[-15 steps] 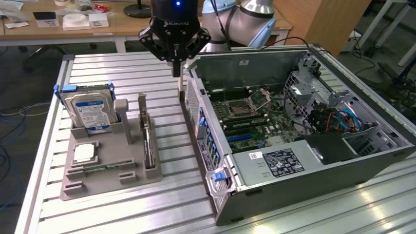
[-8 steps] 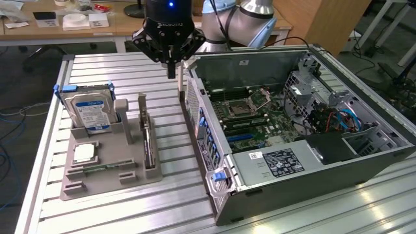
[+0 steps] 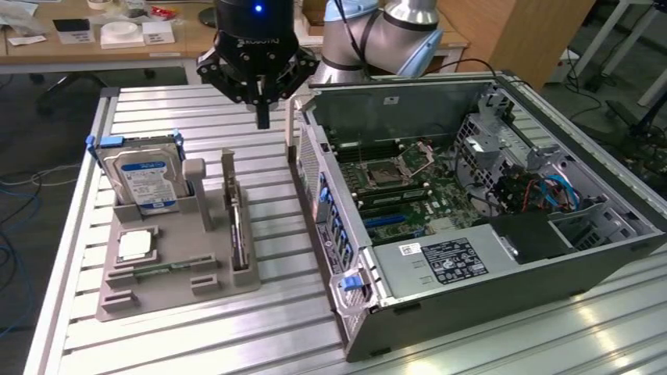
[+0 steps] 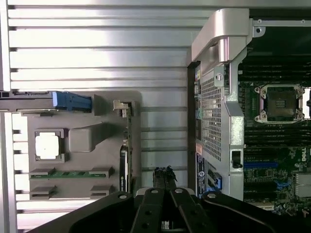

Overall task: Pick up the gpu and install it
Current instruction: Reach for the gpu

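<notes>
The gpu (image 3: 239, 230) stands on edge in a slot along the grey tray's (image 3: 177, 293) side nearest the computer case, a thin dark card with a silvery bracket at its far end. The wrist view sees the gpu (image 4: 124, 160) edge-on. My gripper (image 3: 262, 121) hangs above the slatted table, between the tray's far end and the open case (image 3: 583, 266), with its fingers shut together on nothing. In the wrist view my gripper (image 4: 164, 174) sits over bare table, beside the gpu and apart from it.
The tray also holds an upright hard drive (image 3: 146, 176), a square silver chip (image 3: 136, 246) and a green memory stick (image 3: 156, 269). Inside the case, the motherboard (image 3: 417, 195) lies exposed with a blue slot (image 3: 396, 223). Desks and chairs stand behind.
</notes>
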You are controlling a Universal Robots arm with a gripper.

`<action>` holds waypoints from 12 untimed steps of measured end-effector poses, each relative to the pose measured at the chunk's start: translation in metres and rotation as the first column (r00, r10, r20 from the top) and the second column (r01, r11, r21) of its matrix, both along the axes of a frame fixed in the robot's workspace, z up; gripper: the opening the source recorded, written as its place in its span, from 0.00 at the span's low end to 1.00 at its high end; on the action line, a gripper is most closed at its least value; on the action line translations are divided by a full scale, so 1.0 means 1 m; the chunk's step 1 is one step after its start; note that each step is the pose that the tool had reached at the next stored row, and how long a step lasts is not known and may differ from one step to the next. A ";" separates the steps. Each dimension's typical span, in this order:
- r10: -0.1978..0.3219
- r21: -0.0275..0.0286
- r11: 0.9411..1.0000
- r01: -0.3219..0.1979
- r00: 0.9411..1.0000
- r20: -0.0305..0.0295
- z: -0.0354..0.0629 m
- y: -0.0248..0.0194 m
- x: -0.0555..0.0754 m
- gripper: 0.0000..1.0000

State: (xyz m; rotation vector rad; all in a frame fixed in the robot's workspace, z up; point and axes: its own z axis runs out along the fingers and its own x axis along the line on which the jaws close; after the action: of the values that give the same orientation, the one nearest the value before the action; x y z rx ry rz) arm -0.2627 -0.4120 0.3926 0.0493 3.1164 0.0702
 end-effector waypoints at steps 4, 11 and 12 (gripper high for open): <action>0.006 0.000 1.000 -0.006 1.000 0.000 0.0000 -0.0011 -0.009 0.11; 0.013 0.000 1.000 -0.013 1.000 0.000 -0.0001 -0.0019 -0.026 0.11; 0.014 0.000 1.000 -0.014 1.000 0.000 -0.0001 -0.0020 -0.028 0.11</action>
State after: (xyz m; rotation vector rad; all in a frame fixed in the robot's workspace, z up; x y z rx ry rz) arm -0.2907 -0.4141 0.3926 0.0271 3.1170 0.0705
